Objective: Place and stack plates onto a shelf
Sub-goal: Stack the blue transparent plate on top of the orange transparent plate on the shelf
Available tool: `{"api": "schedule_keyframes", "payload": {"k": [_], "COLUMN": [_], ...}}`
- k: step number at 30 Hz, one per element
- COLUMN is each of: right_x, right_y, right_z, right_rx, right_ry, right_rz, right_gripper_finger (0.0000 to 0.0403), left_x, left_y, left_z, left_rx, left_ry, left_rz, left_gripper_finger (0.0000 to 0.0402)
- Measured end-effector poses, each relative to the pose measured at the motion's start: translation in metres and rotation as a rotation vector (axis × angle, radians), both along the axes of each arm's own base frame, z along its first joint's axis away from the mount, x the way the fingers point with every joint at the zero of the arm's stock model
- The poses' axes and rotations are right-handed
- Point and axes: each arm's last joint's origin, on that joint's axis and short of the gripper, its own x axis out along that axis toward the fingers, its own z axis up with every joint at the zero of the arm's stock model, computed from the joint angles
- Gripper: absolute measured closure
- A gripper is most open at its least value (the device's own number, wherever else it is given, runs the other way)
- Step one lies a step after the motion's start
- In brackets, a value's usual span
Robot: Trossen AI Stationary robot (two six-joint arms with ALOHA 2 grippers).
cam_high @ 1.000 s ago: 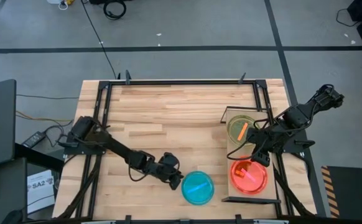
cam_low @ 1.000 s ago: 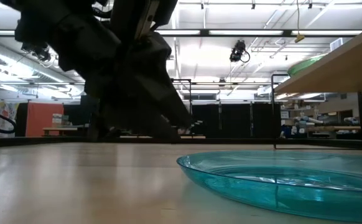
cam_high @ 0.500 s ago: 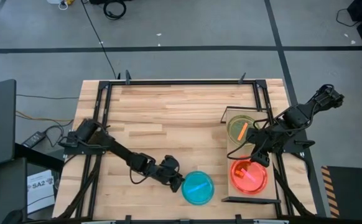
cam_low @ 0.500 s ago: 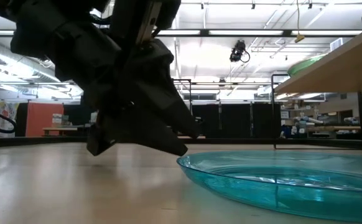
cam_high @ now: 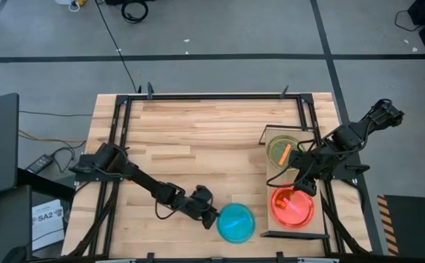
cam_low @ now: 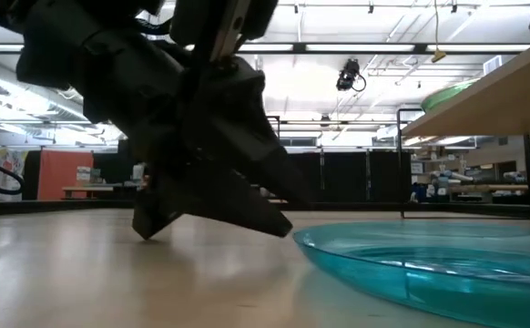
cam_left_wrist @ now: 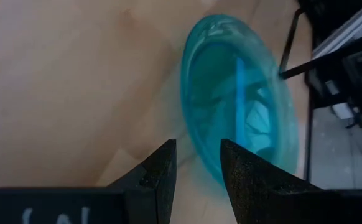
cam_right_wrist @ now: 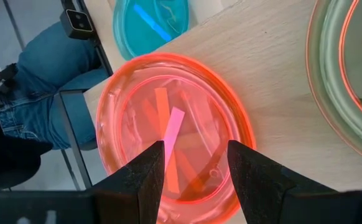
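A teal plate (cam_high: pixel 236 222) lies flat on the table near its near edge, also seen in the low view (cam_low: pixel 429 269). My left gripper (cam_high: pixel 210 215) is low at the plate's left rim, open, fingers straddling that rim (cam_left_wrist: pixel 196 171). The shelf (cam_high: pixel 272 135) stands at the table's right side, and its board runs across the low view's upper right (cam_low: pixel 484 91). On it sit a green plate (cam_high: pixel 283 150) at the far end and an orange plate (cam_high: pixel 293 207) at the near end. My right gripper (cam_high: pixel 305 186) hovers open above the orange plate (cam_right_wrist: pixel 168 137), touching nothing. My left gripper has the teal plate's left rim (cam_left_wrist: pixel 211 163) between its two open fingers, one finger (cam_left_wrist: pixel 246 177) over the hollow and one (cam_left_wrist: pixel 159 177) outside it. It comes slanting down from the table's left, and a fingertip (cam_low: pixel 279 223) meets the rim. The plate rests flat on the table.
The slatted table top (cam_high: pixel 198 139) is bare wood left of and beyond the shelf. Black frame rails (cam_high: pixel 212 96) run along the table's edges. A person's legs in jeans (cam_right_wrist: pixel 50 74) show beyond the table's near edge in the right wrist view.
My left gripper has moved down and toward the table's right and near edges, onto the teal plate's left rim. The plate has slid a little along the table toward the right.
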Motion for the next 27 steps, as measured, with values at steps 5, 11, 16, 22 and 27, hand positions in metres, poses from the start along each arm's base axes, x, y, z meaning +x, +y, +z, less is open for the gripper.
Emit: {"api": "schedule_keyframes", "payload": {"k": [5,11,16,22,27], "right_x": [0.000,0.000,0.000,0.000,0.000], "right_y": [0.000,0.000,0.000,0.000,0.000], "right_z": [0.000,0.000,0.000,0.000,0.000], "right_rx": [-0.002,-0.002,-0.002,-0.003,-0.003], "right_ry": [-0.002,-0.002,-0.002,-0.002,-0.002], "right_rz": [0.004,0.006,0.006,0.006,0.006], "right_gripper_finger": [0.0221,0.0221,0.0221,0.0221,0.0221], "left_x": [0.005,0.007,0.007,0.008,0.012], "left_y": [-0.002,-0.001,0.000,0.004,0.007], "left_z": [0.002,0.004,0.005,0.018,0.024], "left_rx": [0.037,0.041,0.042,0.046,0.045], "left_ry": [0.085,0.095,0.094,0.063,0.010], "left_rz": [-0.006,-0.006,-0.009,-0.014,-0.013], "left_gripper_finger": [0.0271,0.0271,0.0271,0.0271,0.0271]}}
